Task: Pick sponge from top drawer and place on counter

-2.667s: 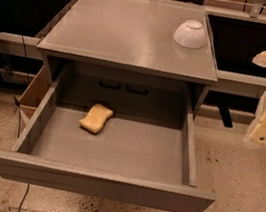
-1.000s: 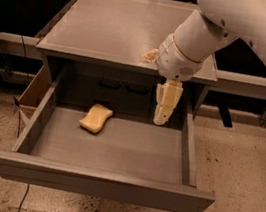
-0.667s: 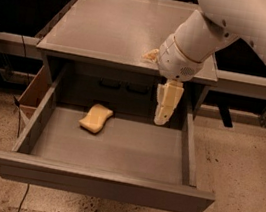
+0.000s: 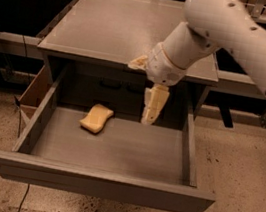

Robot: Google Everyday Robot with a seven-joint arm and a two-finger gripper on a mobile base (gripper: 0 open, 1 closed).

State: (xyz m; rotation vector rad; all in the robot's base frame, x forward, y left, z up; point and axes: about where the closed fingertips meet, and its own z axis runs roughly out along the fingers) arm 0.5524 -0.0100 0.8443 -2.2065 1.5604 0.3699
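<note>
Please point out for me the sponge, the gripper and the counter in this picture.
sponge (image 4: 96,118), camera view, middle of its top face.
gripper (image 4: 149,115), camera view, near its tip, over the rear of the open top drawer (image 4: 115,150), right of the sponge.
counter (image 4: 111,23), camera view, bare middle of its grey top.

No legible text or labels, even on the hand (image 4: 149,115) over the top drawer (image 4: 99,186)

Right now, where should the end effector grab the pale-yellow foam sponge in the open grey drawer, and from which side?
Probably across its pinched waist, from straight above: the pale-yellow foam sponge lies flat in the wide grey drawer, clear of its walls. The end effector hangs to its right.
</note>
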